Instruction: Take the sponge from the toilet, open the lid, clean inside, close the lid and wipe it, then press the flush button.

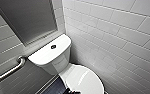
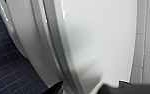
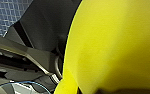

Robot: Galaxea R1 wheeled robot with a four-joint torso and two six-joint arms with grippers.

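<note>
The sponge (image 3: pixel 116 42) is held clamped in the right gripper, clear of the toilet (image 1: pixel 58 62). The left gripper (image 2: pixel 83 88) is set open astride the shut lid's (image 2: pixel 98 37) rim, seemingly for lifting it.

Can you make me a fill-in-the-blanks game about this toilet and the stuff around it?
1. The white lid is ___, not open.
2. The sponge close to the right wrist camera is bright ___.
3. The small round flush button sits on top of the ___.
4. The floor tiles beside the lid are dark ___.

Missing words: closed; yellow; tank; blue.
</note>
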